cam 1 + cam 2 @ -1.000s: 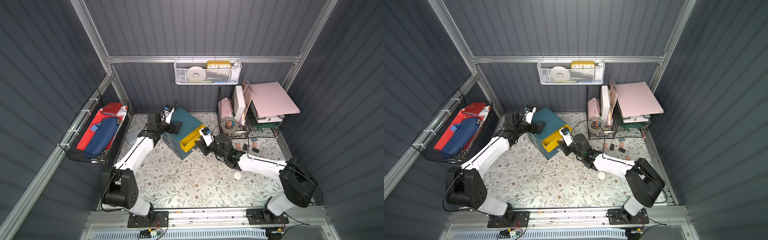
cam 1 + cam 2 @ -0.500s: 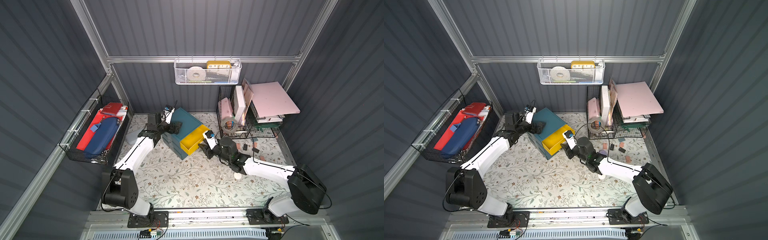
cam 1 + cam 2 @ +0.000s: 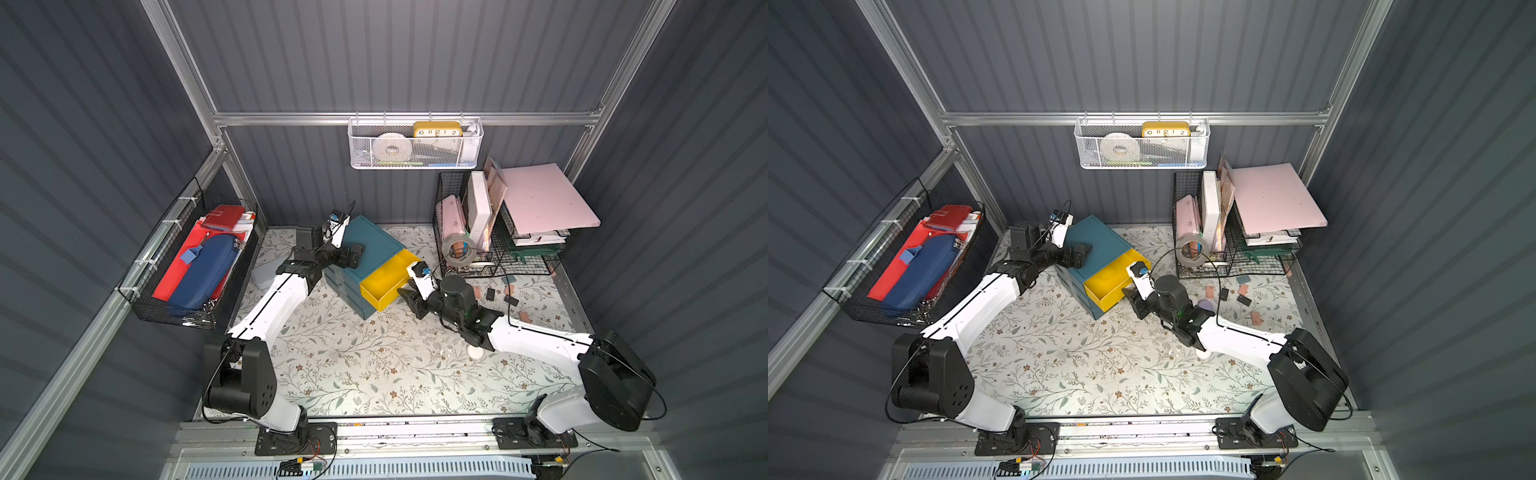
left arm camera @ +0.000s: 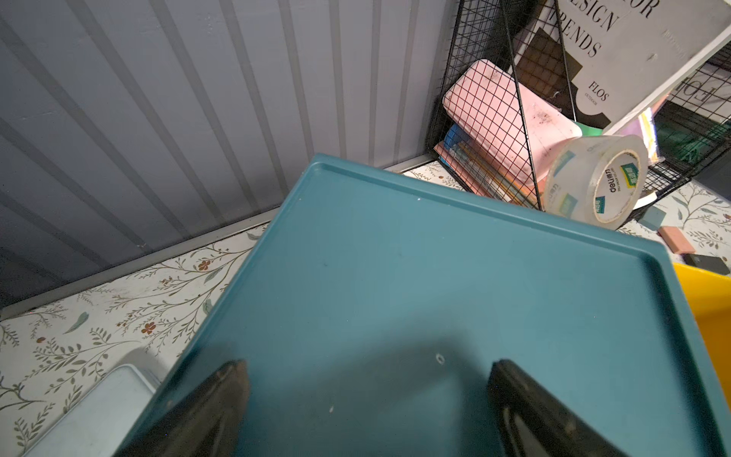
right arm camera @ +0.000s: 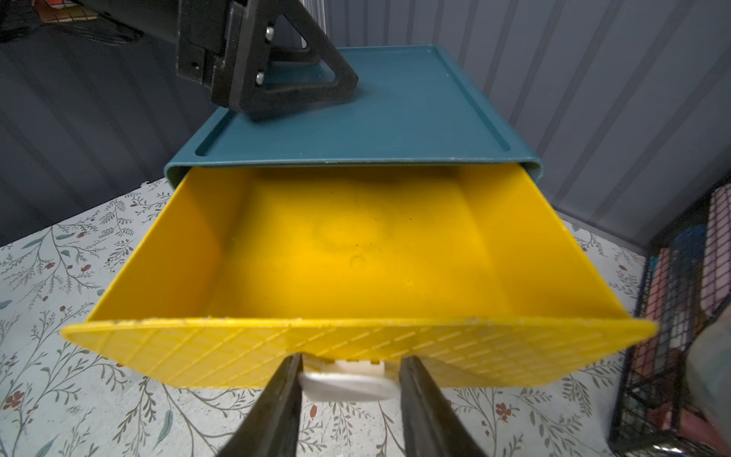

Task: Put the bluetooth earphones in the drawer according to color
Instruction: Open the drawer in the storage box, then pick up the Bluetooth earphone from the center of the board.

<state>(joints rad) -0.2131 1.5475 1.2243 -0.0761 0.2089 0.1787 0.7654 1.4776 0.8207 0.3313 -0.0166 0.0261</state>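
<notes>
The teal drawer cabinet (image 3: 374,241) (image 3: 1100,241) stands at the back with its yellow drawer (image 3: 386,278) (image 5: 356,237) pulled out and nothing inside. My right gripper (image 3: 409,297) (image 5: 352,360) is open around the drawer's white handle (image 5: 348,385): one finger touches it and a thin gap shows at the other. My left gripper (image 3: 355,253) (image 4: 368,366) rests open on the cabinet top. A white earphone case (image 3: 475,352) (image 3: 1203,353) peeks out under my right arm. A lilac earphone case (image 3: 1205,306) lies behind my right wrist.
A pale grey-blue case (image 3: 264,274) (image 4: 99,411) lies left of the cabinet. At the back right is a black wire rack (image 3: 440,199) with a tape roll (image 3: 459,249). Pink and black chips (image 3: 511,299) are scattered in front of it. A wire basket (image 3: 187,266) hangs on the left wall.
My right gripper has drawn back from the cabinet and the yellow drawer has slid out a little. Its jaws have widened slightly on the handle. The left arm has not moved.
</notes>
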